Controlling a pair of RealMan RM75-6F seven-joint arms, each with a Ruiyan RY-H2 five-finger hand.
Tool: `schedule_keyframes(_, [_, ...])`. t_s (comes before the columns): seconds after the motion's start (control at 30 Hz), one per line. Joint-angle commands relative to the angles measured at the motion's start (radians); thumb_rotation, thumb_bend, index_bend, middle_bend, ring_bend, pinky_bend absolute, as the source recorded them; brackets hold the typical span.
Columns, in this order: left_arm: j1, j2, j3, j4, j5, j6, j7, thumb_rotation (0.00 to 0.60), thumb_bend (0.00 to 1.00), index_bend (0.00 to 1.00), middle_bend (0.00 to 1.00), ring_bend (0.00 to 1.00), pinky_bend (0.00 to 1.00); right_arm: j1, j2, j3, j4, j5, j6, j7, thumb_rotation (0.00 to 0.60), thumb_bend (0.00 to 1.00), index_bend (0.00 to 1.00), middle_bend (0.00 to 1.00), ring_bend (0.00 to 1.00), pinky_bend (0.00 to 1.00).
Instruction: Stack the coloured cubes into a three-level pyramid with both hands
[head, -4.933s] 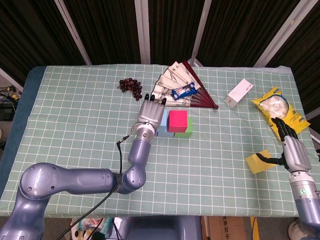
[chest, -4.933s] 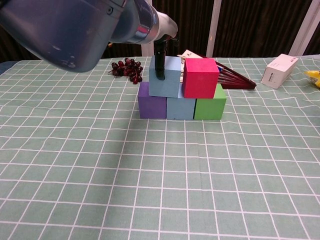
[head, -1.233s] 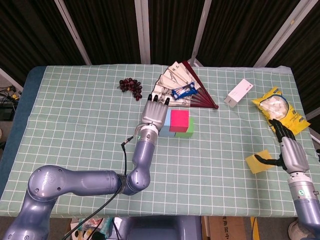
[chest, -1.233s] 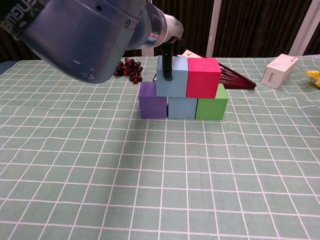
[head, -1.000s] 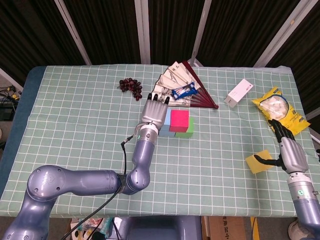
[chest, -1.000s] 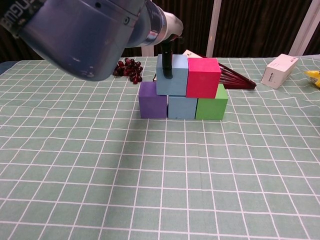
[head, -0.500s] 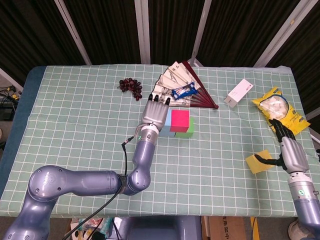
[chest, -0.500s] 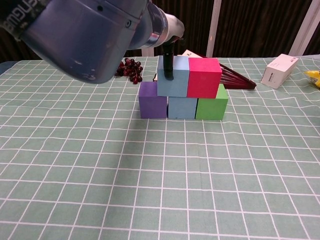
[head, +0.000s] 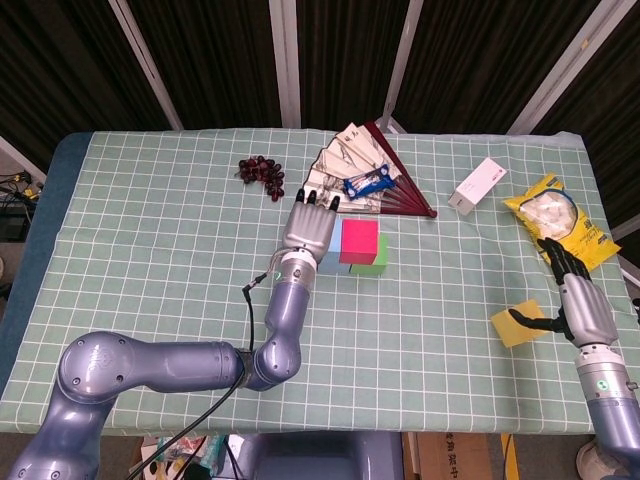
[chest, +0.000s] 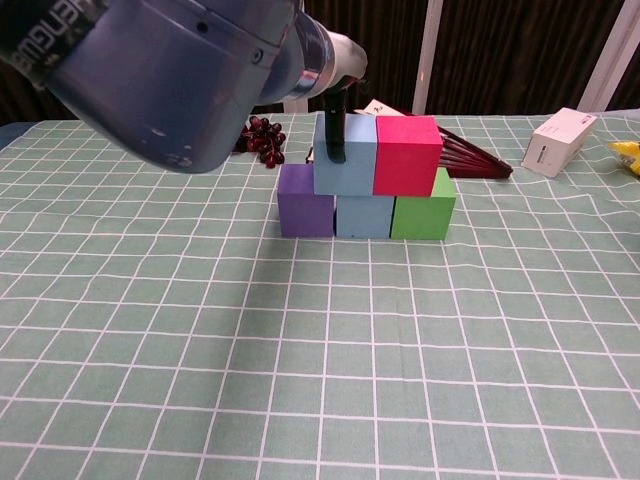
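Left hand (head: 310, 224) laid over the upper light-blue cube (chest: 345, 155), gripping it, one dark finger (chest: 336, 130) down its near face. That cube seated on the second level, pressed against the pink cube (chest: 408, 154) to its right. Beneath them a row of three on the tabletop (chest: 300, 340): purple cube (chest: 305, 212), lower light-blue cube (chest: 364, 215), green cube (chest: 422, 216), all touching. Right hand (head: 580, 300) far off at the tabletop's right edge, open and empty, a yellow cube (head: 513, 328) beneath its thumb, well apart from the stack. Behind the stack, a folding fan (head: 355, 170) with a blue snack packet (head: 368, 184) on it, a bunch of dark grapes (head: 261, 173) to the left, a white box (head: 477, 185) and a yellow snack bag (head: 558, 222) to the right.
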Motion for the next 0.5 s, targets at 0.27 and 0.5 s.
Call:
schedule_keyframes(0.27, [0.004,-0.002,-0.001,0.000,-0.003,0.005,0.003,0.600,0.24,0.00,0.17,0.07,0.07,0.000,-0.001,0.001,0.000,0.001,0.002,-0.002,0.600,0.18,0.00,0.01,0.00,0.00])
schedule_keyframes(0.5, [0.013,0.012,-0.014,-0.022,0.002,0.016,-0.010,0.600,0.17,0.00,0.07,0.06,0.07,0.000,0.000,0.001,0.000,0.001,0.002,0.000,0.600,0.18,0.00,0.01,0.00,0.00])
